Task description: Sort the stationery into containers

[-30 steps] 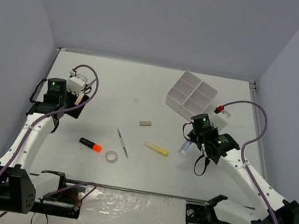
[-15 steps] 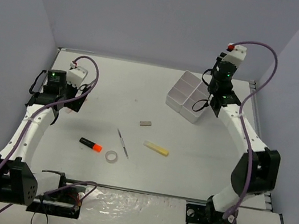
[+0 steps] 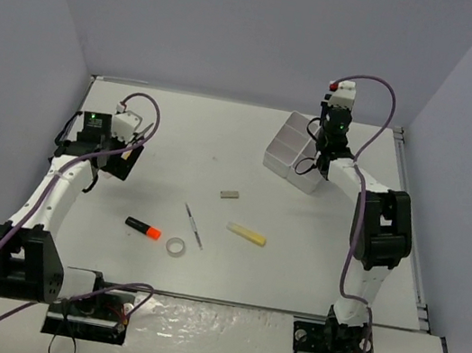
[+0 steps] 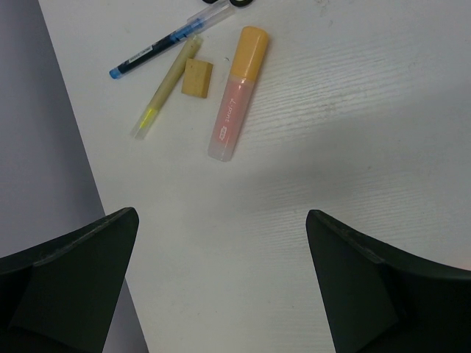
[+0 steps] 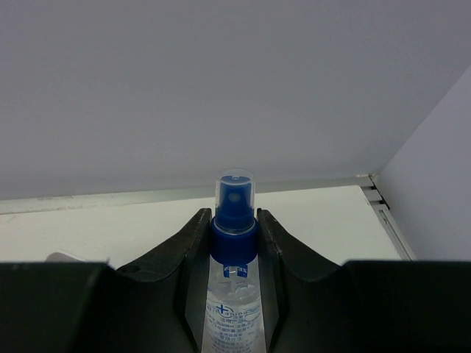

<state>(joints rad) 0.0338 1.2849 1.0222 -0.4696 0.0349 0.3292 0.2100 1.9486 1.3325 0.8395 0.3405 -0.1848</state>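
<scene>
My right gripper (image 5: 234, 220) is shut on the blue-capped clear bottle (image 5: 234, 232), which stands upright between the fingers. In the top view the right gripper (image 3: 339, 106) hangs over the white six-compartment tray (image 3: 286, 141) at the back right; the bottle is hidden there. My left gripper (image 3: 118, 162) is open and empty at the far left, low over the table (image 4: 294, 147). On the table's middle lie the black marker with orange cap (image 3: 143, 228), the clear tape ring (image 3: 175, 246), the thin grey stick (image 3: 194, 225), the yellow bar (image 3: 247, 233) and the small grey block (image 3: 229, 195).
The left wrist view shows more items by the left wall: a pink tube with an orange cap (image 4: 237, 94), a small tan block (image 4: 197, 78), a thin yellow stick (image 4: 165, 90) and a blue pen (image 4: 158, 46). Grey walls enclose the table on three sides.
My right arm has swung from the near right of the table up and back to the tray, carrying the bottle. My left arm has shifted slightly at the left wall.
</scene>
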